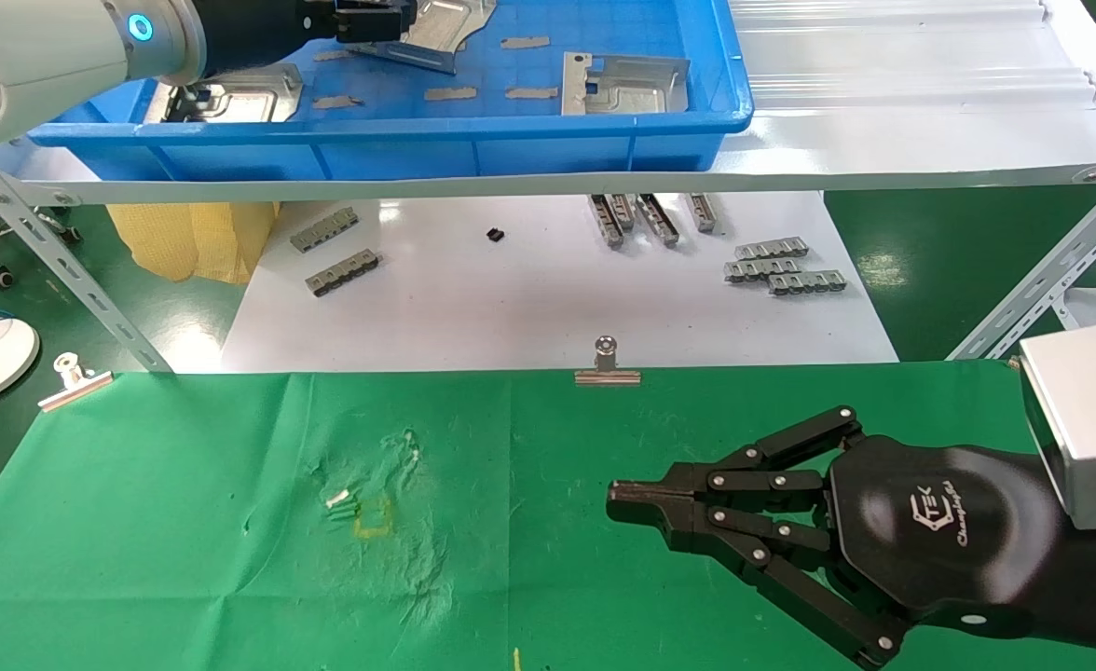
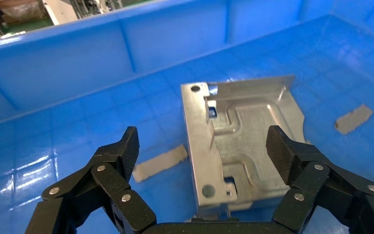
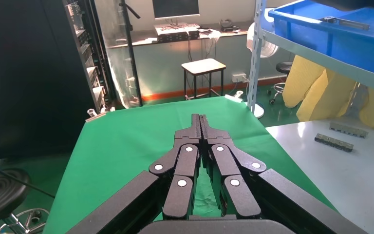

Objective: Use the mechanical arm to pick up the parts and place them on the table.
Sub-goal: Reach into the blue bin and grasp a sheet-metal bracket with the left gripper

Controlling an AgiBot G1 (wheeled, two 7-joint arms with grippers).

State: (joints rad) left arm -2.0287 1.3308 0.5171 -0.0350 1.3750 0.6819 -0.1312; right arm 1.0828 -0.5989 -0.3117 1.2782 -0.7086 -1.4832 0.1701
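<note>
My left gripper [image 1: 373, 20] reaches into the blue tray [image 1: 417, 149] on the shelf. In the left wrist view it [image 2: 202, 142] is open, and its fingers [image 2: 126, 148] straddle a silver stamped part [image 2: 246, 141] without closing on it. That part shows beside the gripper in the head view [image 1: 441, 33]. Two more parts lie in the tray, one at the right [image 1: 623, 84] and one at the left [image 1: 231, 93]. My right gripper [image 1: 618, 494] is shut and empty, held high above the green table [image 1: 184, 513]. It also shows in the right wrist view [image 3: 199, 119].
Thin grey strips [image 1: 450, 93] lie on the tray floor. Small notched bars [image 1: 776, 266] sit on the white sheet [image 1: 511, 308] under the shelf. Binder clips [image 1: 607, 365] hold the cloth edge. Slanted shelf struts [image 1: 1042, 289] stand at both sides.
</note>
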